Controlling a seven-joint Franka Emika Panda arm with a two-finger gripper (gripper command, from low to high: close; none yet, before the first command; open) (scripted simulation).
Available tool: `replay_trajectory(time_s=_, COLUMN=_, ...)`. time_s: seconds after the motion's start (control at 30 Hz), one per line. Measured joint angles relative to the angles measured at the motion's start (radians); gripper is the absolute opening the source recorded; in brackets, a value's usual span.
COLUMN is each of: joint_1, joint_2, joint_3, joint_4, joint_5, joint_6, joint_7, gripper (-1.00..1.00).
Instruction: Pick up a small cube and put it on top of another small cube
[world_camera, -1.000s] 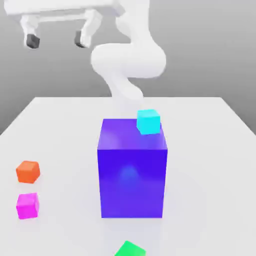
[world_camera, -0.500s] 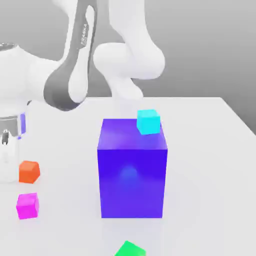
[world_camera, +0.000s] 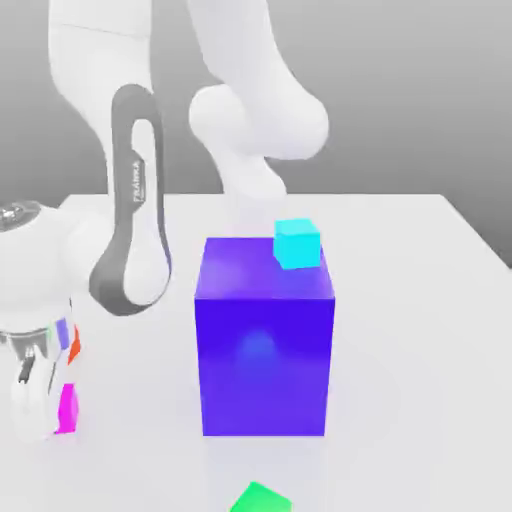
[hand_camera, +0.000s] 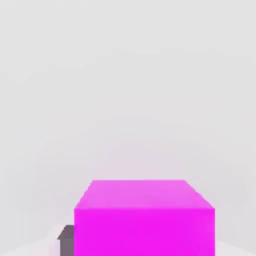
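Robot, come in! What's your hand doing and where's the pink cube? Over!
Gripper down at the table, low over the magenta cube. Cube not lifted yet. Orange cube close behind it, nothing else in the way.

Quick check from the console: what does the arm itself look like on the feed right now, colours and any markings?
The arm is glossy white with rounded, bulbous joints. One link carries a dark grey inlaid band with small white lettering running along it. Near the wrist, by the exterior view's left edge, there are chrome-looking metallic parts and a small blue-purple patch. No loose cables are visible.

white table (world_camera: 420, 300), big blue block (world_camera: 265, 350)
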Motion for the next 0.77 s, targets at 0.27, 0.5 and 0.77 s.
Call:
replay_trajectory(time_s=0.27, joint_1=0.163, joint_2=-0.122, joint_3=0.084, joint_4=0.069, joint_5=-0.1, joint_6=-0.195, joint_7=0.097, gripper=-1.0)
replay_trajectory(time_s=0.5, joint_1=0.368, joint_2=-0.076, joint_3=0.23, joint_4=0.203, joint_5=-0.178, joint_6=-0.281, joint_7=0.188, gripper=-1.0)
replay_trajectory(time_s=0.77, joint_1=0.405, joint_2=0.023, joint_3=0.221, joint_4=0.224, joint_5=-0.213, joint_6=-0.202, joint_7=0.216, gripper=1.0)
